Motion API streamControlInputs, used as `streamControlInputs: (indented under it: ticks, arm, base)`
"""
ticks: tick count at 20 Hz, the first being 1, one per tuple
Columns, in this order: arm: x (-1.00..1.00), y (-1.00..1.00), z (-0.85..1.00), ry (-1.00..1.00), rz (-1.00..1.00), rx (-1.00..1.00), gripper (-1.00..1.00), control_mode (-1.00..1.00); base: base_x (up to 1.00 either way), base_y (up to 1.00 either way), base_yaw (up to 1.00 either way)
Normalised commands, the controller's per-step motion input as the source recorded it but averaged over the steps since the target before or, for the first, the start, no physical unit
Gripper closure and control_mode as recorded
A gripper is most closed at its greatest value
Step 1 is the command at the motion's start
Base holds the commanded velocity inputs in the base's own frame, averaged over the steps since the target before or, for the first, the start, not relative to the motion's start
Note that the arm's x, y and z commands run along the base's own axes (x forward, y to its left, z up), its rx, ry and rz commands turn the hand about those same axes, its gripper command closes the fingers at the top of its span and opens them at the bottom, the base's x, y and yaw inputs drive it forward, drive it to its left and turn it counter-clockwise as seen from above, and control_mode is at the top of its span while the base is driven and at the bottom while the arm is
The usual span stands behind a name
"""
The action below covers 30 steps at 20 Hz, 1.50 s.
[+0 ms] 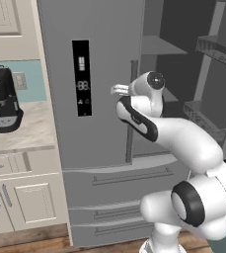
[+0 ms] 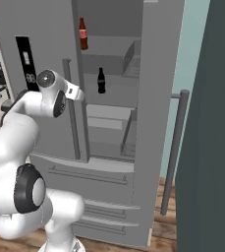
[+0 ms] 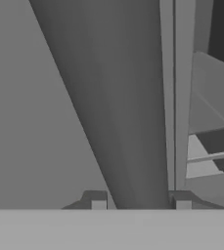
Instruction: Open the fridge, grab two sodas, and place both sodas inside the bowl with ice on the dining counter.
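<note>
Jaws: your gripper point(image 3: 140, 204) has its two tips on either side of the left door's handle point(image 3: 128, 122), spread open around that bar; it is not clamped.
Handle axis: the bar runs vertically in the room, along the inner edge of the closed left door point(image 1: 85, 89). In the hand view it slants between the tips, so the hand looks rolled against it.
Fridge: the fridge point(image 2: 153, 98) stands with its right door point(image 2: 155, 162) already swung wide, shelves exposed.
Sodas: one soda point(image 2: 83, 33) stands upright on the upper shelf and the other soda point(image 2: 101, 80) on the shelf below, both just past the left door's inner edge, to the right of your hand in the right base view.
Pull direction: I judge a pull must come back toward the base, arcing leftward about the outer hinge.
Room: the coffee machine point(image 1: 4, 101) on the wall counter point(image 1: 30, 128) sits beside the hinge side, so watch the door's swing there.
Bowl and dining counter: behind you somewhere, I cannot place them.
</note>
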Motion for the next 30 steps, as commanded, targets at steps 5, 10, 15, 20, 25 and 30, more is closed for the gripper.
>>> streamControlInputs:
  ticks: [5,10,15,20,25,30]
  arm:
    - [-0.42,0.43,0.0,0.0,0.13,0.06,1.0,-1.0]
    - [-0.71,0.43,0.0,0.0,0.15,0.01,1.0,-1.0]
    - [-0.95,0.49,0.0,0.0,0.13,0.0,1.0,-1.0]
    - [-1.0,0.48,0.0,0.0,0.13,0.0,1.0,-1.0]
    - [-1.0,0.65,0.0,0.0,0.12,0.0,1.0,-1.0]
    - [-1.0,0.36,0.08,0.0,0.05,0.0,-1.0,-1.0]
  base:
    - [0.0,0.0,0.0]
    - [0.0,0.0,0.0]
    - [0.0,0.0,0.0]
    - [0.0,0.0,0.0]
    - [0.0,0.0,0.0]
    - [0.0,0.0,0.0]
